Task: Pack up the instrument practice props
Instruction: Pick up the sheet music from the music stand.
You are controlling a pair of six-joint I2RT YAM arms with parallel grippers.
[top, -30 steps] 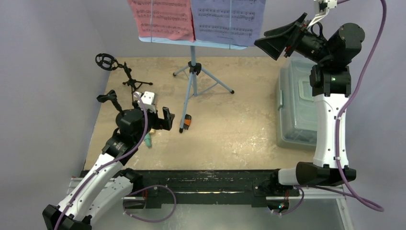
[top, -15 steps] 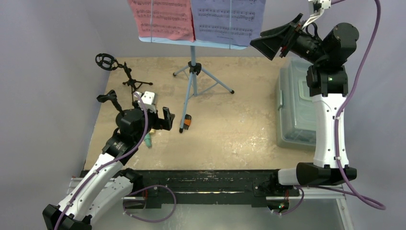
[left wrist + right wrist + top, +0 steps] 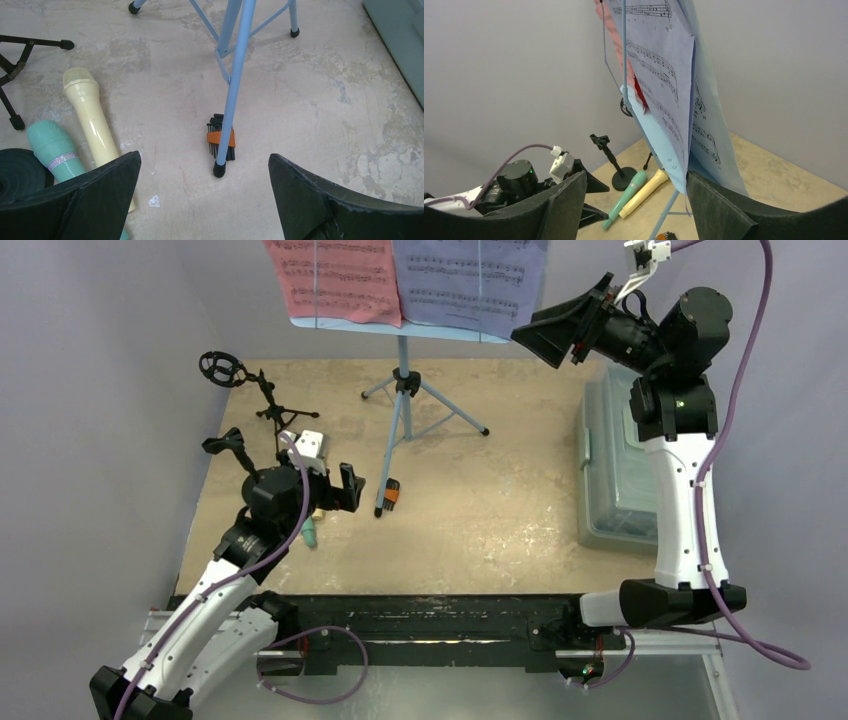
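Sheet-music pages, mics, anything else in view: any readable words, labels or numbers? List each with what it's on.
No text can be read in any view.
Red page and purple page: printed staves and notes only, any words too small to read.
Mint-green microphone: patterned band, too blurred to tell whether it is lettering.
Orange hex-key holder: no marking readable.

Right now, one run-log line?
left gripper: open, empty, above table | right gripper: open, straddling purple page edge | yellow microphone, mint-green microphone: on table
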